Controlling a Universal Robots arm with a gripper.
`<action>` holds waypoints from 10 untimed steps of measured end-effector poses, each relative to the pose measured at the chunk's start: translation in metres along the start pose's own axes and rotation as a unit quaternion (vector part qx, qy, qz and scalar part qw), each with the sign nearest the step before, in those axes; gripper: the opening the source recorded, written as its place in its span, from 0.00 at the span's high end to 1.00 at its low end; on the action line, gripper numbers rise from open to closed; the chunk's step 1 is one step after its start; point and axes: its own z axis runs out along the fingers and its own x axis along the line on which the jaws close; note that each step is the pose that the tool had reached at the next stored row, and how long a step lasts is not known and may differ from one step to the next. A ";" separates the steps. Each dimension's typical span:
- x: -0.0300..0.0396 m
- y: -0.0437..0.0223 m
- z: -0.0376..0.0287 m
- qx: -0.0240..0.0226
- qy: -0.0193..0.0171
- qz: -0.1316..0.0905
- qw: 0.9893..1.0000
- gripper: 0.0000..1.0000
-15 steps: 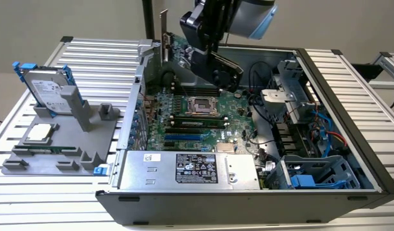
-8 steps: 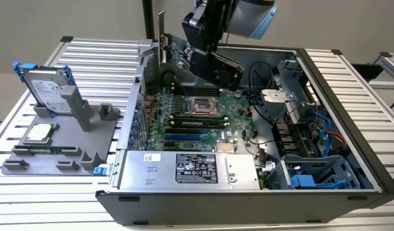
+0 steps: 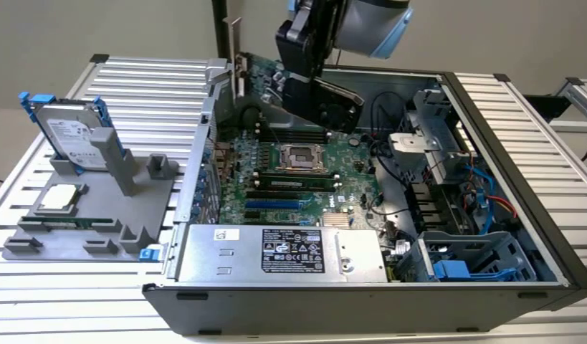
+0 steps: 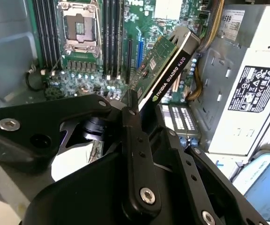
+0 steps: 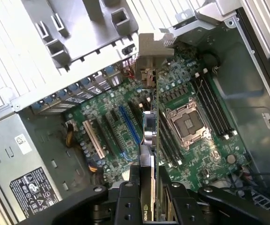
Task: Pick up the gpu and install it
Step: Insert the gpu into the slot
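Note:
My gripper is shut on the gpu, a green card with a black cooler and a silver end bracket. The card hangs tilted above the far part of the open computer case, over the motherboard, touching nothing below. In the first wrist view the gpu appears edge-on between my gripper fingers, its bracket near the case's rear wall, above the blue expansion slot. The second wrist view shows the gpu slanting up out of my gripper.
A grey fixture at the exterior view's left holds a hard drive with blue rails, a CPU and a RAM stick. Inside the case are the power supply, CPU socket, cables and a drive cage.

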 end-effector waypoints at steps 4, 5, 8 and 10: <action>0.0000 0.0000 0.0000 -0.001 0.001 -0.020 1.000 1.00; 0.0000 0.0000 0.0000 -0.001 0.001 -0.025 1.000 1.00; 0.0000 0.0000 0.0000 -0.002 0.002 -0.041 0.999 1.00; 0.0000 0.0000 0.0000 -0.002 0.003 -0.051 0.999 1.00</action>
